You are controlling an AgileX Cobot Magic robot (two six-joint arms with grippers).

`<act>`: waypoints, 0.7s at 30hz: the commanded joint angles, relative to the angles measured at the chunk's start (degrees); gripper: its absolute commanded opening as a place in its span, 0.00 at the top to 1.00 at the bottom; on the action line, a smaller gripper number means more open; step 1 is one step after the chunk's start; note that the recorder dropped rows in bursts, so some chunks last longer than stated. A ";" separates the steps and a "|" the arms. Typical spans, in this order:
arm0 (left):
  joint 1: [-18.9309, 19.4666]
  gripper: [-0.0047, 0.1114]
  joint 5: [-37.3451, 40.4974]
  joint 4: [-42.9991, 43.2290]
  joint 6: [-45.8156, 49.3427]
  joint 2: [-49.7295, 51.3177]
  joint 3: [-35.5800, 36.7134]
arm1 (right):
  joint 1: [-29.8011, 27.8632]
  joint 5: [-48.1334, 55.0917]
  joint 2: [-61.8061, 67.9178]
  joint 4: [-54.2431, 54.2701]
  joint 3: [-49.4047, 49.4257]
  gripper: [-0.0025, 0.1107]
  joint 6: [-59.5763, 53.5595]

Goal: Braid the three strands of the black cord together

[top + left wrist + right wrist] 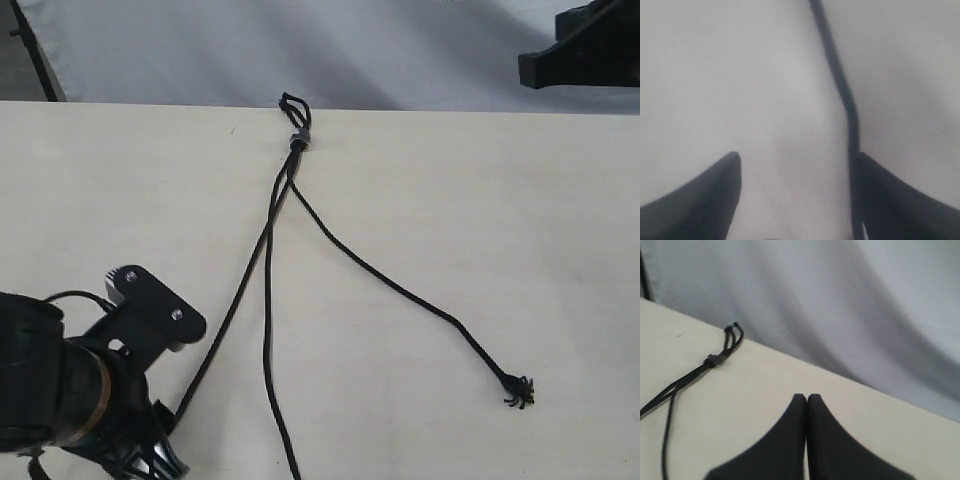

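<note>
Showing the black cord [290, 170] laid flat on the tabletop [480, 200], with its long axis running from the left tool [797, 157] away toward the far edge. The joined end points away from that tool: a short loop [292, 103] sits at the far edge, and a small grey band [298, 138] binds the cord just on the tool's side of it.

From the band, the three strands [267, 330] fan out toward you. Two stay close together just past the band, then part. One of them slants down to the left tool, and the other runs nearly straight, passing just beside that tool, and leaves the exterior view. The third strand [440, 314] angles well away from the left tool and ends in a frayed tip [518, 390]. Below the band the strands lie separate.

Note the left tool: its fingers [700, 200] stand wide apart, low over the tabletop. One strand [840, 90] runs along the direction they point and lies against the inner edge of one finger; nothing is clamped.

Note the right tool [807, 397]: its fingers are pressed together on nothing, above the tabletop. The loop and band lie ahead of its tips and off to one side, well apart from them, with a grey backdrop cloth [865, 305] beyond.
</note>
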 commanded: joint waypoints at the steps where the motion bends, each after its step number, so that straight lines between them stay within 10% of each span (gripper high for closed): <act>1: -0.27 0.43 8.28 10.61 -10.50 -7.92 -0.32 | 4.42 11.60 0.09 0.19 -3.91 0.97 1.57; 5: -0.27 0.54 14.08 17.45 -19.38 -14.61 -0.32 | 8.60 13.49 0.48 0.19 -4.14 0.97 1.50; 10: -0.27 0.95 14.93 22.65 -26.12 -20.28 1.53 | 15.81 19.07 3.35 0.94 -6.50 0.97 1.38; 21: -0.27 0.96 25.98 25.95 -45.86 -22.68 9.44 | 33.45 21.22 16.07 1.30 -8.88 0.97 8.03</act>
